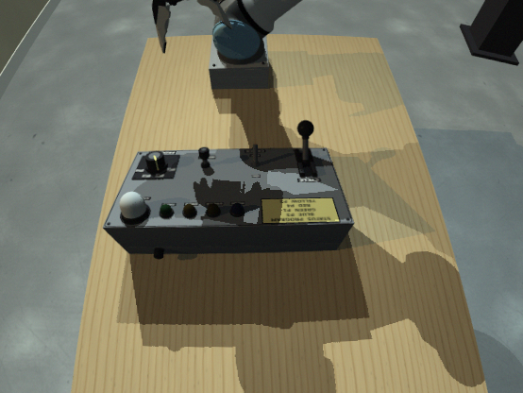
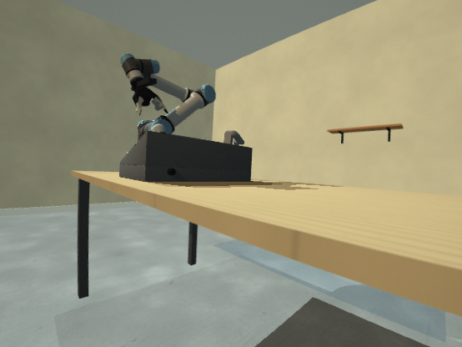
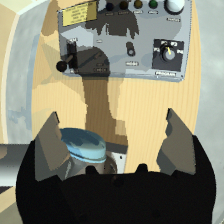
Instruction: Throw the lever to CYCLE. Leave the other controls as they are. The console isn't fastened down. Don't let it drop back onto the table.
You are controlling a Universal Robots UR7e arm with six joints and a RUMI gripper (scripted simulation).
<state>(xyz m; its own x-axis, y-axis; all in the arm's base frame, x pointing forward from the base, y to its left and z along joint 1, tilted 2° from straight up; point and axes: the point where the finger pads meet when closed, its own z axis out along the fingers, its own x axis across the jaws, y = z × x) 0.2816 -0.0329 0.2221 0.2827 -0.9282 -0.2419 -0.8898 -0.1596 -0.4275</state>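
On the wooden table (image 1: 198,331) the grey console (image 1: 227,236) sits mid-board, its black-knobbed lever (image 1: 306,142) upright at one end; beyond it, over the arm's base (image 1: 222,80), the gripper (image 3: 111,131) hangs wide open, holding nothing

From my station I see a long wooden table (image 2: 333,217) with a striped plank top on dark square legs (image 2: 82,238), standing on a mottled grey concrete floor (image 2: 138,267) with a darker mat (image 2: 329,329) lying near the bottom edge of the exterior view. Behind it an olive-green wall (image 2: 50,104) meets a pale yellow wall (image 2: 313,75) at a corner, and the yellow one carries a small wooden shelf (image 2: 364,128) on two black brackets. Strong light throws hard-edged shadows across the table top, and from above a dark post on a square foot (image 1: 496,33) stands on the floor off one corner.
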